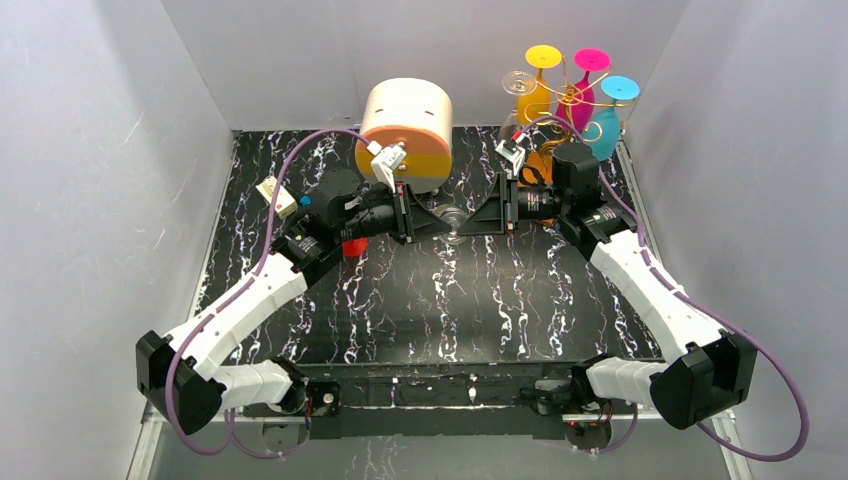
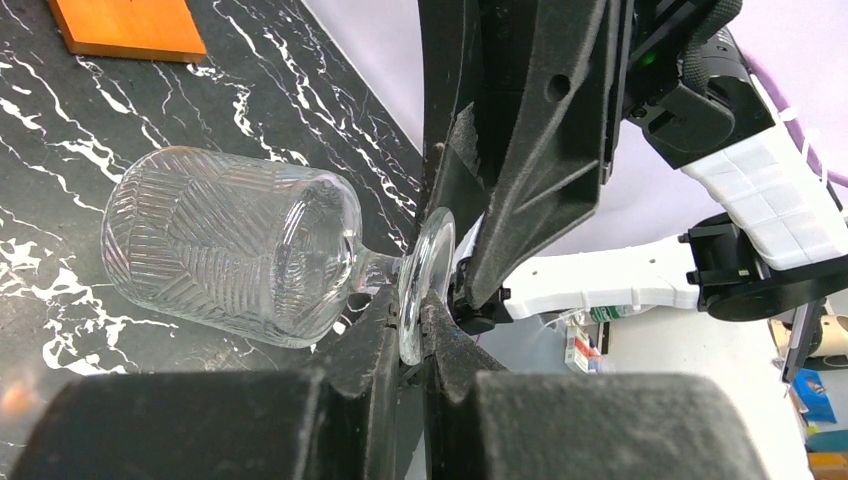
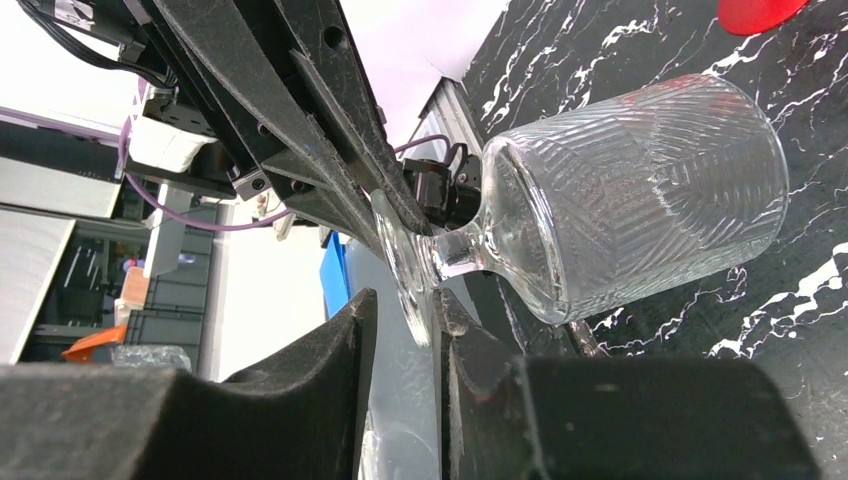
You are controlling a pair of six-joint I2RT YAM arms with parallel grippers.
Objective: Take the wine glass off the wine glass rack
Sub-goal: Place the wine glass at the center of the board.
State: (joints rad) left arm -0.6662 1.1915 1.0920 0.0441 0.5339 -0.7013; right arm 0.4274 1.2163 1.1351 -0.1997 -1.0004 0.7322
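Glass held upside down between both grippers, away from the rack

Wine glass [image 1: 450, 215] sits at the centre of the top view, turned upside down over the black marbled table [image 1: 400, 310]. It is a clear glass with a short stem and a cut pattern on the bowl. In the left wrist view the bowl [image 2: 240, 255] fills the left middle of the frame, and the foot is seen edge-on just right of it.

The left gripper [image 1: 438, 222] reaches in from the left, and its fingers are pressed together on the rim of the foot, pinching it. The right gripper [image 1: 472, 220] comes in from the right and meets it at the same foot. In the right wrist view its fingers [image 3: 340, 345] stand apart on either side of the disc, with a sliver of daylight on one side.

The wine glass rack [image 1: 572, 95] stands at the upper right of the top view, well apart from the held glass. Coloured glasses [image 1: 590, 75] hang on its gold scrolls. Its orange wooden base [image 2: 125, 25] shows at the upper left of the left wrist view.

A round cream-and-orange box [image 1: 405, 135] stands at the upper middle of the top view. A small red object [image 1: 352, 247] lies beside the left arm.
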